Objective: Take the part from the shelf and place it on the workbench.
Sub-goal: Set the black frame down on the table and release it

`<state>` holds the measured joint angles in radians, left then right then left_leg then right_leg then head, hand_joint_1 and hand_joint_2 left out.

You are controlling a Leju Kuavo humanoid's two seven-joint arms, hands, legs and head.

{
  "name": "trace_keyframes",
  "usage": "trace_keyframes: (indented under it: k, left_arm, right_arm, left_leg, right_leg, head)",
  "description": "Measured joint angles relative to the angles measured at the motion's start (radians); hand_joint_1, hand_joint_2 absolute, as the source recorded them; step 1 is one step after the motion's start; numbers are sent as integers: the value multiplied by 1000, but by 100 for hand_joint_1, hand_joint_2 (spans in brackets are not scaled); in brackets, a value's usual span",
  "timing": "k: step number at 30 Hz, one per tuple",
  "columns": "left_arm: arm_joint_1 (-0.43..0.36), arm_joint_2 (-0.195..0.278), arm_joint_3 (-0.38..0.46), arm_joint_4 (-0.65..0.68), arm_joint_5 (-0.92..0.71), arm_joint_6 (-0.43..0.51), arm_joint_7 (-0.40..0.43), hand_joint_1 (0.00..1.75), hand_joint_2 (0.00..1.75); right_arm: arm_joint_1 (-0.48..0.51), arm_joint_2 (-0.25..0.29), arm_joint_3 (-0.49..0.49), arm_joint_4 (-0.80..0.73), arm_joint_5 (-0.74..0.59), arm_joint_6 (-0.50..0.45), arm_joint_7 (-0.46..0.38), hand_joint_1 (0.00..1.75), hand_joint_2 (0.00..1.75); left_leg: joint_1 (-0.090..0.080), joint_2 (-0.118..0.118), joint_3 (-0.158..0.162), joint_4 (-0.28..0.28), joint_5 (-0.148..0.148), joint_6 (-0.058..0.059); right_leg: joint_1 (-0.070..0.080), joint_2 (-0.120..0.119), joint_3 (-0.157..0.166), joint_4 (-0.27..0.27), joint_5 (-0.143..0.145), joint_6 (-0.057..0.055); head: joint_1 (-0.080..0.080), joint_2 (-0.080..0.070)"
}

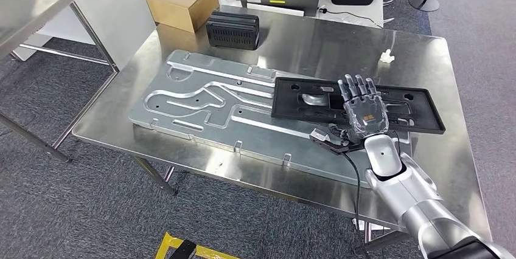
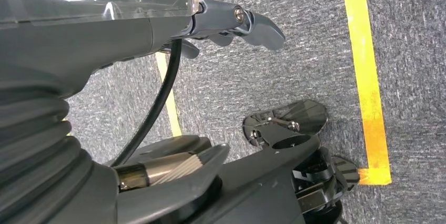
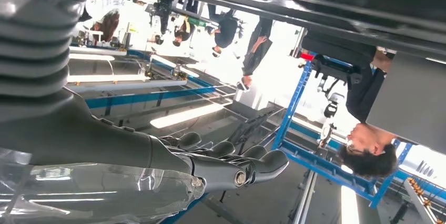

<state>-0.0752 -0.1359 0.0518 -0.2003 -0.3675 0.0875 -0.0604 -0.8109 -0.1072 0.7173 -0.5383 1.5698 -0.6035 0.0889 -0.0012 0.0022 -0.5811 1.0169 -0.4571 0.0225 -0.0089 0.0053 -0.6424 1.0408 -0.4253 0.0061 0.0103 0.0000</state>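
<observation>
The right hand (image 1: 364, 110) hovers flat, fingers spread, holding nothing, above one black part (image 1: 358, 104) that rests across one large silver plate (image 1: 207, 104) on the steel table (image 1: 316, 43). Beyond it sit one white piece (image 1: 387, 57), one black box (image 1: 233, 30) and one cardboard box (image 1: 182, 0). The left hand (image 2: 231, 24) hangs over grey carpet (image 2: 305, 61); its grip is unclear.
</observation>
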Motion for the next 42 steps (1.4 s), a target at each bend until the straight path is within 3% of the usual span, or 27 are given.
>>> trace_keyframes:
  k: [8, 12, 14, 16, 18, 19, 22, 24, 27, 28, 30, 32, 33, 34, 35, 37, 39, 40, 42]
  left_arm:
    - [0, 2, 3, 0, -4, -2, -13, 0, 0]
    - [0, 6, 3, 0, -9, -2, -26, 0, 0]
    - [0, 5, 3, 0, -9, -2, -29, 0, 0]
    - [-1, 5, 3, 0, -9, -3, -32, 0, 0]
    - [-1, 5, 3, 0, -9, -5, -33, 0, 0]
    - [-1, 5, 3, 0, -9, -5, -33, 0, 0]
    - [-2, 5, 3, 0, -9, -7, -33, 0, 0]
    - [-3, 6, 4, 0, -9, -7, -33, 0, 0]
    - [-1, 6, 5, 0, -8, -7, -33, 0, 0]
    - [-1, 7, 6, 0, -8, -7, -32, 0, 0]
    - [-1, 7, 7, 0, -8, -7, -31, 0, 0]
    - [-2, 7, 8, 0, -8, -7, -30, 0, 0]
    - [-2, 7, 8, 0, -8, -7, -30, 0, 0]
    - [-2, 7, 8, 0, -8, -7, -30, 0, 0]
    - [-2, 7, 8, 0, -8, -7, -30, 0, 0]
    - [-5, 9, 8, 0, -9, -7, -29, 0, 0]
    - [-9, 11, 8, 0, -9, -6, -29, 0, 0]
    - [-10, 12, 8, 0, -9, -6, -29, 0, 0]
    - [-11, 12, 8, 0, -8, -6, -29, 0, 0]
  right_arm:
    - [-1, 0, -6, 6, 0, -3, -2, 0, 0]
    - [-3, -1, -9, 7, 0, -4, -9, 0, 0]
    - [-6, -4, -11, 7, 0, -5, -10, 0, 0]
    - [-6, -6, -11, 8, 0, -5, -11, 0, 0]
    - [-2, -8, -11, 12, 0, -5, -11, 0, 0]
    - [-2, -8, -11, 14, 0, -5, -12, 0, 0]
    - [-5, -8, -13, 15, 0, -5, -13, 0, 0]
    - [-8, -8, -15, 16, 0, -5, -15, 0, 0]
    - [-9, -7, -17, 16, 0, -4, -17, 0, 0]
    - [-10, -6, -17, 16, 0, -4, -17, 0, 0]
    - [-12, -5, -17, 17, 0, -4, -17, 0, 0]
    - [-12, -5, -17, 18, 0, -4, -18, 0, 0]
    - [-11, -5, -17, 19, 0, -4, -18, 0, 0]
    - [-11, -5, -17, 19, 0, -4, -19, 0, 0]
    - [-11, -5, -17, 20, 1, -4, -19, 0, 0]
    - [-13, -5, -18, 20, 1, -4, -19, 0, 0]
    - [-15, -5, -19, 20, 1, -4, -19, 0, 0]
    - [-16, -4, -19, 20, 1, -4, -19, 0, 0]
    - [-16, -5, -19, 21, 1, -3, -19, 0, 0]
  left_leg:
    - [-4, 0, 0, 2, -1, 1]
    - [-3, 2, 18, -30, 21, 27]
    - [5, 7, 32, -63, 42, 35]
    - [5, 10, 28, -64, 46, 36]
    - [8, 10, 17, -52, 45, 34]
    - [12, 10, 10, -43, 42, 30]
    - [26, 9, -16, -2, 29, 5]
    - [25, 7, -31, 22, 23, -13]
    - [26, 4, -45, 36, 25, -30]
    - [28, 4, -52, 49, 10, -34]
    - [29, 4, -82, 128, -61, -38]
    - [28, 4, -116, 250, -141, -39]
    - [26, 4, -120, 289, -157, -36]
    - [24, 4, -109, 297, -154, -31]
    - [19, 3, -79, 267, -135, -21]
    - [5, 3, 17, 135, -99, 8]
    - [-7, 5, 79, 33, -90, 24]
    - [-11, 5, 85, 13, -91, 27]
    - [-13, 7, 80, -8, -62, 31]
  right_leg:
    - [-3, 0, 1, 0, 1, 1]
    - [-9, -2, 14, -20, 6, 20]
    - [-8, -1, -2, 25, -36, 23]
    - [-13, -1, -48, 141, -102, 29]
    - [-21, -2, -75, 220, -125, 38]
    - [-26, -3, -65, 210, -111, 43]
    - [-35, -5, 21, 63, -52, 60]
    - [-32, 1, 38, 31, -51, 46]
    - [-29, 6, 21, 38, -46, 12]
    - [-29, 5, 14, 37, -39, 2]
    - [-27, 4, -2, 34, -23, -14]
    - [-20, 4, -23, 34, -7, -21]
    - [-16, 4, -33, 34, 2, -23]
    - [-11, 4, -44, 34, 10, -24]
    - [-6, 4, -55, 34, 19, -25]
    - [1, 4, -71, 33, 38, -24]
    - [-1, 3, -75, 26, 57, -17]
    - [-4, 2, -74, 19, 67, -10]
    - [-8, 0, -72, 2, 86, 3]
  head:
    - [0, 0]
    - [0, 0]
    - [1, 0]
    - [1, 0]
    - [1, 0]
    - [1, 0]
    - [1, 0]
    - [0, 0]
    - [-1, 0]
    - [-2, 0]
    - [-2, 0]
    - [-2, 0]
    - [-2, 0]
    - [-2, 0]
    - [-2, 0]
    - [-2, 0]
    - [-1, 0]
    - [-2, 0]
    - [-4, 0]
